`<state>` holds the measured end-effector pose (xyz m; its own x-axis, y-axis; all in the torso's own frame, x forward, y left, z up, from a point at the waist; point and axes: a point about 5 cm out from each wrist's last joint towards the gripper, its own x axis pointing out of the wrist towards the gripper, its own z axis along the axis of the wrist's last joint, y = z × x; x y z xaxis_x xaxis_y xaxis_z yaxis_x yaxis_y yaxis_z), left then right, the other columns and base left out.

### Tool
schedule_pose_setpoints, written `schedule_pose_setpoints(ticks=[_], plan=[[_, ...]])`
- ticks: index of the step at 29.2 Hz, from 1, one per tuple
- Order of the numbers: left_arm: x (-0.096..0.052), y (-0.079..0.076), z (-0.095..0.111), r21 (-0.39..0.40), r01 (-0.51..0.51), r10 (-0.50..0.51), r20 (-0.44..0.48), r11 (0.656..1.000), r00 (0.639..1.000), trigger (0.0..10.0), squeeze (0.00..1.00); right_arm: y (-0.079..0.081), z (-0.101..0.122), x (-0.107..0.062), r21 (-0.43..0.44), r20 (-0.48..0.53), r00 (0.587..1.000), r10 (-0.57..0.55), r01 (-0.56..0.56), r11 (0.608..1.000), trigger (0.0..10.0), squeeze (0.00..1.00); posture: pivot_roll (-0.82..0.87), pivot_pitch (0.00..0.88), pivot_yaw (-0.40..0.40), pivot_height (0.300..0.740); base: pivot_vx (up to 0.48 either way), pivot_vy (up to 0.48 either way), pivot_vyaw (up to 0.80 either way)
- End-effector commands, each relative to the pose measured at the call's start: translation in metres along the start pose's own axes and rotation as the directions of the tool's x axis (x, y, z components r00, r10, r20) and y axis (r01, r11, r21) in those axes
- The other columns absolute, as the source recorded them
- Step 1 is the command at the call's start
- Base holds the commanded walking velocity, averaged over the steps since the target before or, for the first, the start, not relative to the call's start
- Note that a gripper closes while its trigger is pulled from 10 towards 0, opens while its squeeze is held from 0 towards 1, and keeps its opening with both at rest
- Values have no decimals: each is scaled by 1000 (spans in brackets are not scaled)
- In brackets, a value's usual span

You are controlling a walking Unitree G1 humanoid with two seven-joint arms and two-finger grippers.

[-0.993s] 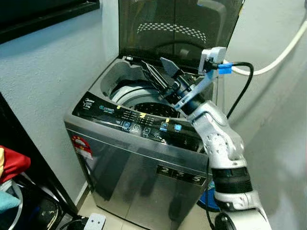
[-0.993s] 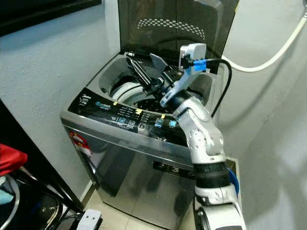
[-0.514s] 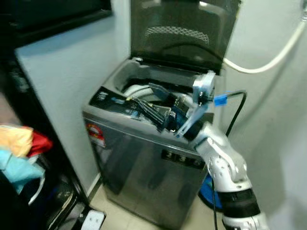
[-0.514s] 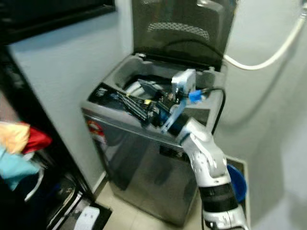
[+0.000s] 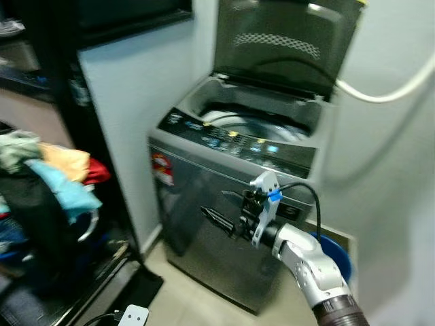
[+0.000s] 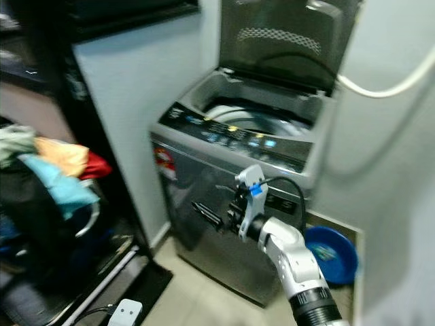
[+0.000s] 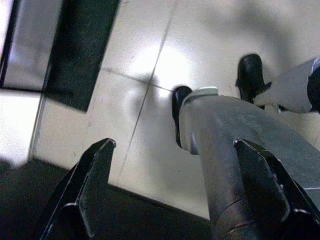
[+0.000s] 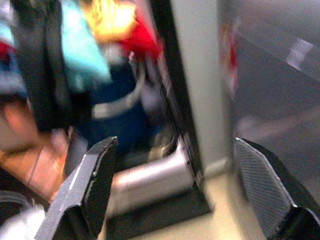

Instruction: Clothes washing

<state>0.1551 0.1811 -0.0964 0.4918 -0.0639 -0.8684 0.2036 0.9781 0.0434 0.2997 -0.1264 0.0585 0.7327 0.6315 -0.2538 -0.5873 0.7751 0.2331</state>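
Lowered from the washer tub, right claw hangs released and empty before its front, apparently turning toward the clothes for another load.

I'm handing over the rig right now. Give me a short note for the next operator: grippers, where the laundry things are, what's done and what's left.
Right gripper: open, empty, held in front of the washing machine, pointing toward the pile of clothes.
Left gripper: open, empty, hanging over the floor.
Washing machine: lid up, drum open; too blurred to tell what is inside.
Clothes are piled in the basket on the robot's left.
Left: pick up clothes, load the drum, close the lid, start the wash.
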Motion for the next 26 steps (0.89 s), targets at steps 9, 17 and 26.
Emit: schedule_pose_setpoints(ticks=[9, 17, 26], plan=[[0, -3, -1, 52, 12, -12, -11, 999, 1000, 10000, 0, -24, -138, -63, -13, -524, 736, -429, 497, 868, 10000, 0, 58, 21, -45, 740, 0, 0, 800], [0, -3, -3, 56, 7, -6, -10, 998, 1000, 10000, 0, -12, -185, -110, -94, -666, 589, -458, 543, 835, 10000, 0, 73, 20, -57, 740, 0, 0, 797], [-1, -3, -5, 90, 11, -9, -13, 996, 1000, 10000, 0, -12, -200, -136, -72, -679, 537, -500, 629, 774, 10000, 0, 50, 27, -36, 740, 0, 0, 794]])
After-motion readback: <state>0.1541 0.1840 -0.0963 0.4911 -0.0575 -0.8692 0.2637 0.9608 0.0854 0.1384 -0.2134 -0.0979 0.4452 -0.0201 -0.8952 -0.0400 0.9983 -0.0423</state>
